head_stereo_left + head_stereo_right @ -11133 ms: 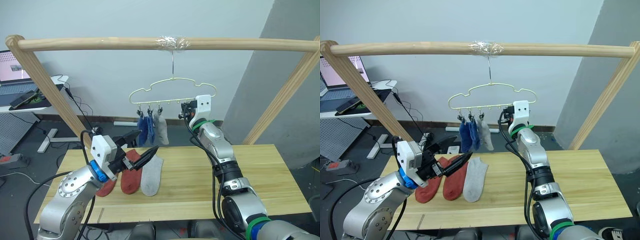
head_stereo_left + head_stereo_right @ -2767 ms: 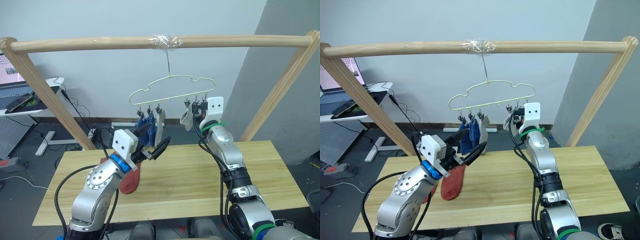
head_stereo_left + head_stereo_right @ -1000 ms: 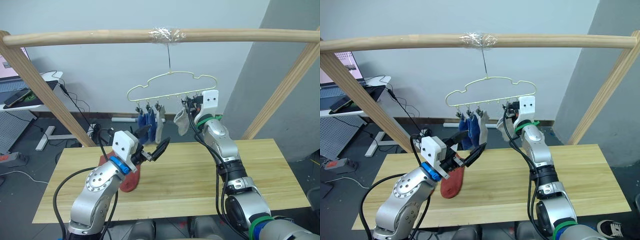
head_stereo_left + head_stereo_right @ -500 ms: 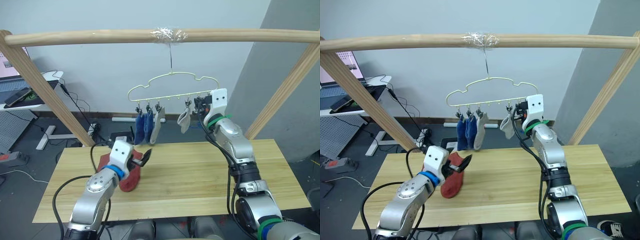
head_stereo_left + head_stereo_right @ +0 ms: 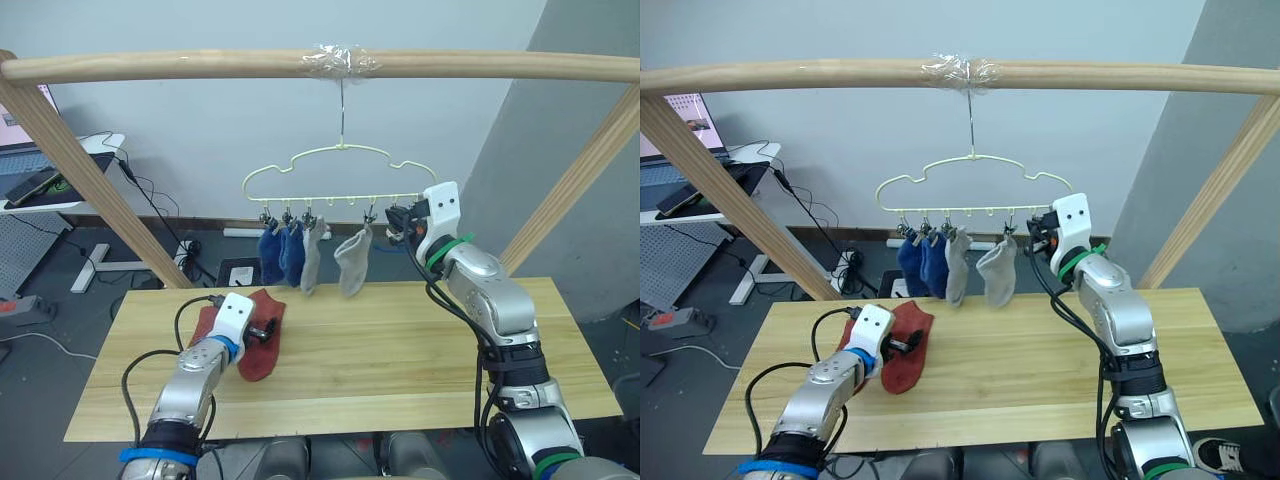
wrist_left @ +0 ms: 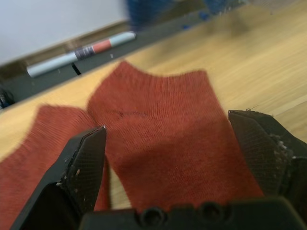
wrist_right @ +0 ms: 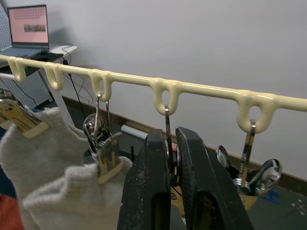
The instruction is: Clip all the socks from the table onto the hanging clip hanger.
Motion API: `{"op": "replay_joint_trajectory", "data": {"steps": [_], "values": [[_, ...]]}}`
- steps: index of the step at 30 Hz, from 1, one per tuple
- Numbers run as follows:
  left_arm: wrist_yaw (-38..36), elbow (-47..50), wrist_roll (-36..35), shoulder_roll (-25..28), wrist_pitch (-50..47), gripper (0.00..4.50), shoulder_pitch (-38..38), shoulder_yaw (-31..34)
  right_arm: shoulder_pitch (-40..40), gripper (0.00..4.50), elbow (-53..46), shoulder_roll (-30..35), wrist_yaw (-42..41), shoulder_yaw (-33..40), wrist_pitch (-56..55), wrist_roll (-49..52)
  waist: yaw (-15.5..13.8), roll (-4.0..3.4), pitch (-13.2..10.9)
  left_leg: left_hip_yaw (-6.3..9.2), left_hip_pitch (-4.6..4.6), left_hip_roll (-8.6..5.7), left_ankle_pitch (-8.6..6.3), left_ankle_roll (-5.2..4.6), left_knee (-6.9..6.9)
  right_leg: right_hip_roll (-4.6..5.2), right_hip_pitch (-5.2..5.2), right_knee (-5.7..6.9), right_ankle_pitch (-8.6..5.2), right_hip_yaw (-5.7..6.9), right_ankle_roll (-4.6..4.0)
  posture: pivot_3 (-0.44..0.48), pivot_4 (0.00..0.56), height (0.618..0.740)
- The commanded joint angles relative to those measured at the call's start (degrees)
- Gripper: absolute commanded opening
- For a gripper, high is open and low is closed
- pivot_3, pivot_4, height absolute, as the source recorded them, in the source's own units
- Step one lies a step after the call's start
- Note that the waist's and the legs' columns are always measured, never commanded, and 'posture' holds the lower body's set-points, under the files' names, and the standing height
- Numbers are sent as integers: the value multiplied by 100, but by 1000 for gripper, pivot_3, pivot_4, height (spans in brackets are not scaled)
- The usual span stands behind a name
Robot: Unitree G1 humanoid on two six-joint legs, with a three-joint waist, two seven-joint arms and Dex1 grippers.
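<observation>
- Left arm (image 5: 190, 385): silver-grey shell, blue wrist ring, white camera block, black cable.
- Right arm (image 5: 495, 310): silver-grey shell, green ring, white camera block, black cables.
- Fingers (image 6: 81, 163): black, finely textured pads.

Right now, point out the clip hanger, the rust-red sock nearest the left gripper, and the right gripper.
clip hanger (image 5: 340, 152), left eye view, top of wire outline.
rust-red sock (image 6: 168, 124), left wrist view, middle of fabric.
right gripper (image 7: 173, 158), right wrist view, between fingertips.

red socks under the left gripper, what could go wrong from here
The two red socks lie edge to edge on the table, and the open left gripper straddles the nearer one close to their shared edge, so it may pinch both. The clip hanger hangs loosely from one hook with three socks toward its left and one right of its middle, so it could swing or tilt when the right gripper lets go.
</observation>
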State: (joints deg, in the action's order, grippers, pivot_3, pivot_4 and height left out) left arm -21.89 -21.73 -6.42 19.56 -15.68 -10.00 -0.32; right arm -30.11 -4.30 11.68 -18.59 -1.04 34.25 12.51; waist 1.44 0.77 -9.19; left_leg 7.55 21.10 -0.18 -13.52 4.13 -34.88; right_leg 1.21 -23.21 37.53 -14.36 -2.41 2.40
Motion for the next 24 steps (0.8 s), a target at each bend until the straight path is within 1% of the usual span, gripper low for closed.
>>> {"op": "replay_joint_trajectory", "data": {"steps": [1, 4, 7, 10, 16, 19, 20, 21, 23, 24], "values": [[-237, -480, 61, -77, 279, 4500, -238, -83, 49, 15, -245, 102, 7, 73, 183, 41, 10, 1, -2, 1, 2, 0, 0, 0, 0, 0, 0, -4, 1, 1, 2, 24, 160, 740], [-433, -882, 149, -81, 407, 4500, -354, -184, 61, 15, -349, 124, 44, 111, 294, 69, 16, 1, -2, 2, 7, 1, -1, 1, 3, 0, 0, -18, 3, 2, 6, 24, 160, 740], [-582, -1021, 290, -48, 478, 3942, -344, -318, 63, 0, -391, 114, 80, 138, 361, 84, 19, 0, -2, 1, 7, 0, -1, 1, 4, 1, 1, -22, 5, 2, 8, 15, 151, 740], [-629, -969, 402, -38, 601, 3125, -249, -383, 55, 0, -378, 95, 104, 157, 356, 83, 19, -1, -1, 0, 8, -2, -1, 1, 4, 4, 4, -29, 7, 1, 11, 18, 141, 740], [-685, -726, 611, -33, 901, 1679, 8, -564, -13, 0, -212, 176, -1, 95, 203, 20, 17, -3, 2, -2, 9, -2, -1, 1, 5, 6, 4, -33, 8, 0, 13, 20, 132, 740], [-737, -501, 681, -30, 1127, 1036, 134, -672, -81, 0, -76, 245, -76, 93, 113, -11, 16, -3, 2, -1, 9, -3, -1, 1, 4, 7, 4, -33, 9, 0, 14, 19, 131, 740], [-773, -353, 638, -55, 1173, 793, 194, -678, -116, 0, -41, 274, -100, 108, 107, -7, 19, -3, 2, -2, 9, -3, -1, 1, 4, 7, 4, -33, 9, 0, 15, 18, 131, 740], [-796, -262, 604, -77, 1192, 640, 226, -673, -145, 0, -6, 292, -117, 117, 95, -3, 21, -3, 2, -2, 9, -3, -1, 1, 4, 7, 5, -34, 10, -1, 15, 18, 130, 740], [-1019, 219, 341, -180, 1303, 156, 368, -656, -246, 0, 12, 336, -177, 203, 211, 114, 20, -3, 1, -2, 12, -3, -1, 1, 4, 8, 4, -36, 10, -1, 16, 15, 128, 740], [-1177, 442, 198, -226, 1404, 18, 424, -656, -291, 0, 8, 343, -204, 259, 336, 203, 22, -3, 1, -2, 15, -2, -1, 1, 4, 8, 3, -38, 10, 0, 16, 13, 128, 740]]}}
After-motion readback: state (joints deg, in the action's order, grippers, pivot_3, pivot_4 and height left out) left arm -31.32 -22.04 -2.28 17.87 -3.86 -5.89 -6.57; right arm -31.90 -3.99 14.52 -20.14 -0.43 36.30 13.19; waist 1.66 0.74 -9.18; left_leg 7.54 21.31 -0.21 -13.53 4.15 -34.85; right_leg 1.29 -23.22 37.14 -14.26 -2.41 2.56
